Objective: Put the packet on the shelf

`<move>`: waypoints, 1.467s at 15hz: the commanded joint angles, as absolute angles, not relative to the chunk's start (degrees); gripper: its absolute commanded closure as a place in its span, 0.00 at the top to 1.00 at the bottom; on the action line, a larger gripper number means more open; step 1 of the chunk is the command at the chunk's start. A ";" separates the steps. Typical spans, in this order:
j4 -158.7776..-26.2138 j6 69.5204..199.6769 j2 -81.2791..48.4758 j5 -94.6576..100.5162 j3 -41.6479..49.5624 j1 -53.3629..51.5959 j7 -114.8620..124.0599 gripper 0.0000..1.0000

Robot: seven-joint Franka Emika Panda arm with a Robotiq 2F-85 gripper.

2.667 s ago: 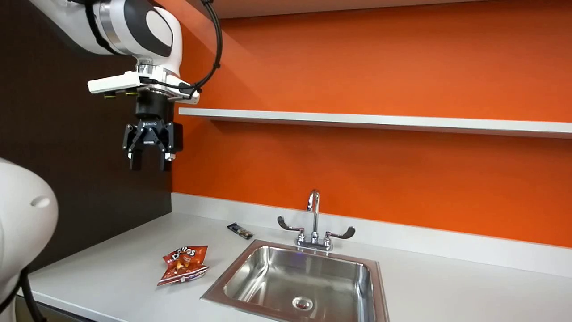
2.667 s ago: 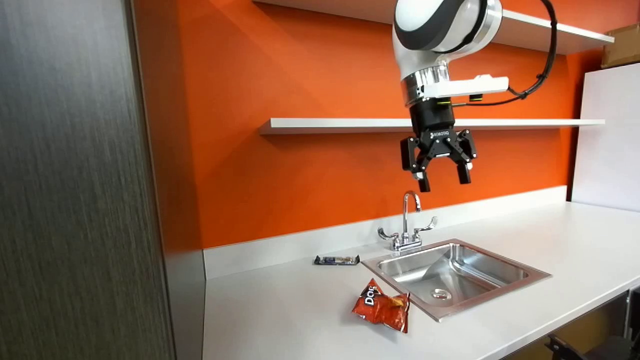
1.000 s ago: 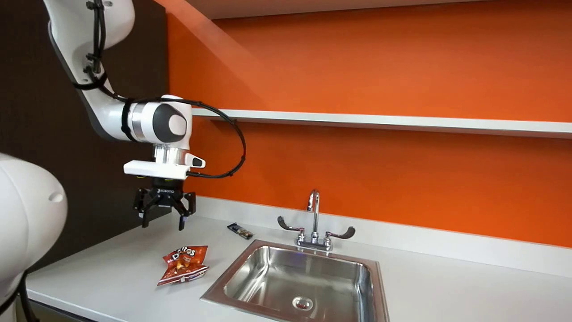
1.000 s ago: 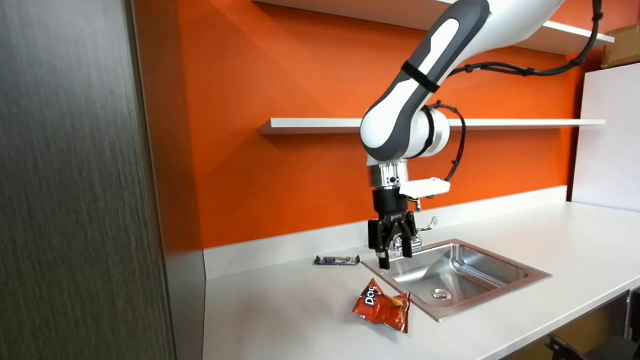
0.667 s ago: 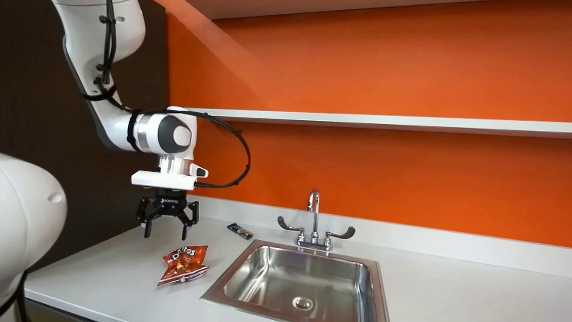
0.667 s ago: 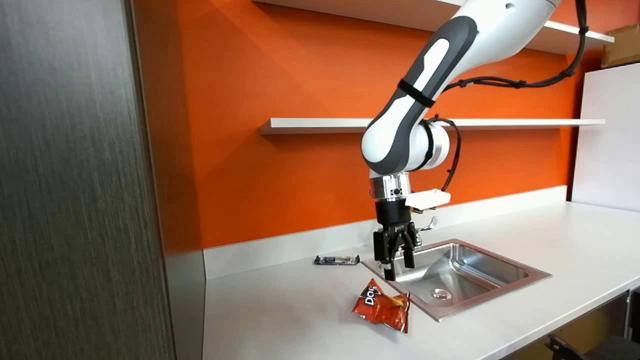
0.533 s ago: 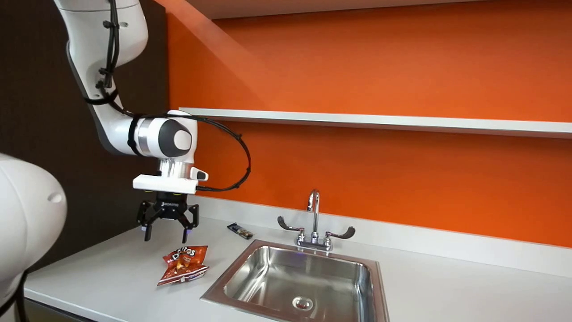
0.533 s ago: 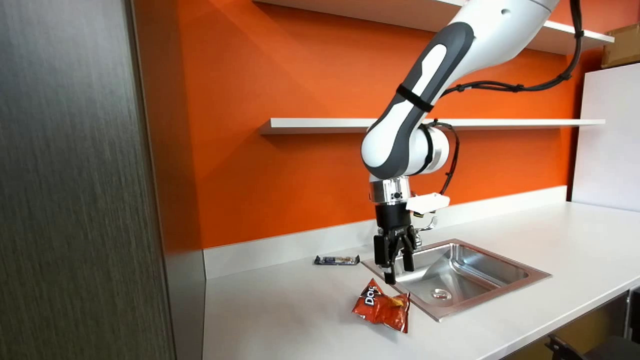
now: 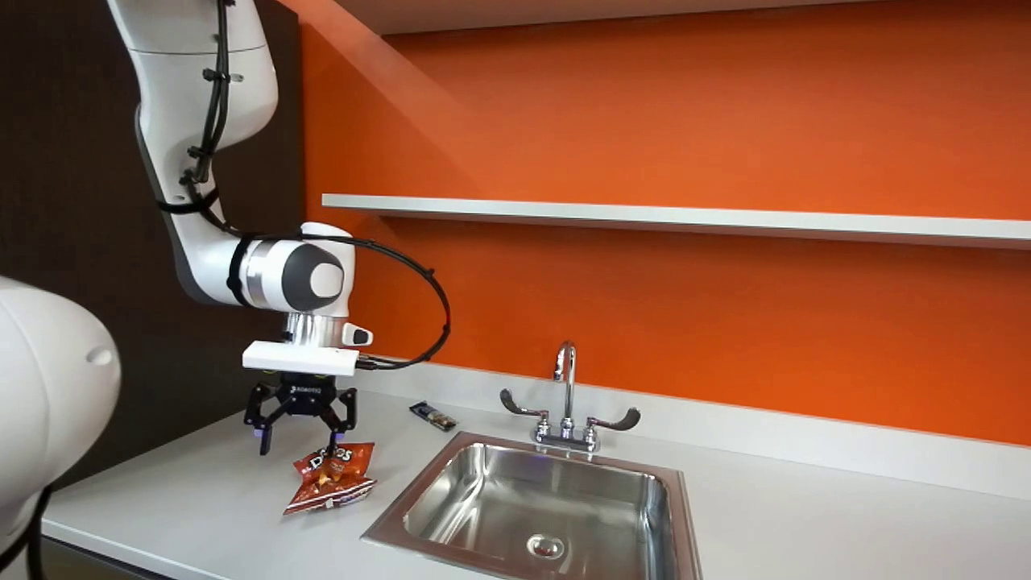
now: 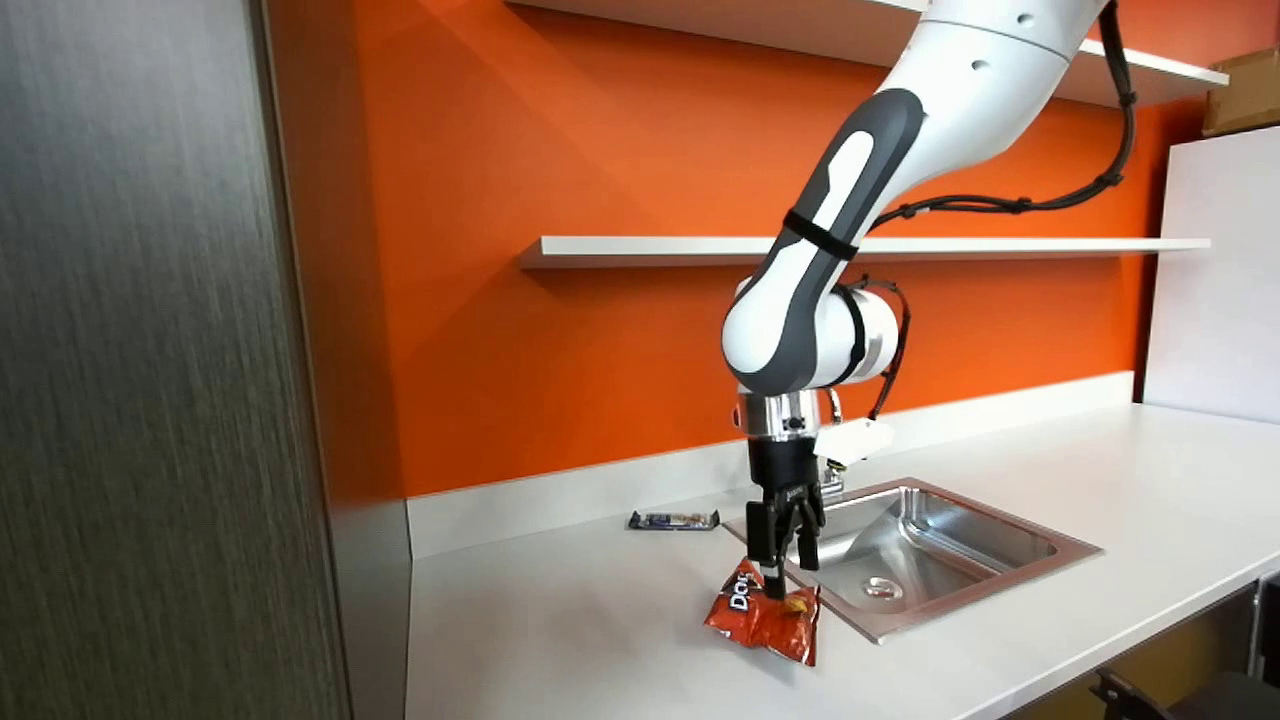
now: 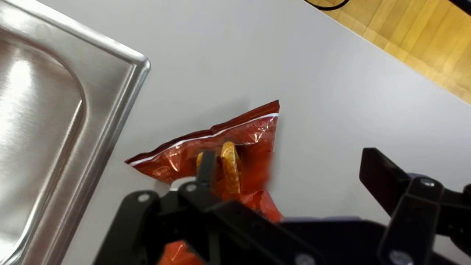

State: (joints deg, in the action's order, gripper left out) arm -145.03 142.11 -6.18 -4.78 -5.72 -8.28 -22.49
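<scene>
The orange-red packet lies on the countertop left of the sink in an exterior view (image 9: 338,481); it also shows in an exterior view (image 10: 760,625) and in the wrist view (image 11: 254,132). My gripper (image 9: 298,448) is open and points down just above the packet's level; it also shows in an exterior view (image 10: 791,576). In the wrist view the gripper (image 11: 289,162) has one finger over the packet and the other to its right, over bare counter. I cannot tell whether the finger touches the packet. The white shelf (image 9: 644,215) runs along the orange wall, higher up (image 10: 640,250).
A metal sink (image 9: 419,491) is beside the packet, with a faucet (image 9: 568,395) behind it. A small dark oblong object (image 9: 433,416) lies near the backsplash. A dark panel (image 10: 170,400) borders the counter (image 10: 520,630). A higher shelf (image 10: 1150,75) is above.
My open gripper has come down from shelf height to just above the packet. In the last half second it has lowered a little further. The packet has not moved.
</scene>
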 commanded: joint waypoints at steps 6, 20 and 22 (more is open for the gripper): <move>-144.13 149.96 -11.88 -3.80 -8.13 -6.59 -24.78 1.00; -138.86 153.54 -16.90 5.40 -6.50 -5.38 -21.65 1.00; -138.40 153.52 -17.42 5.86 -6.27 -5.21 -21.50 1.00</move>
State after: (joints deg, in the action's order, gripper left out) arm -139.84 153.52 -16.23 3.87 -6.07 -6.31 -23.07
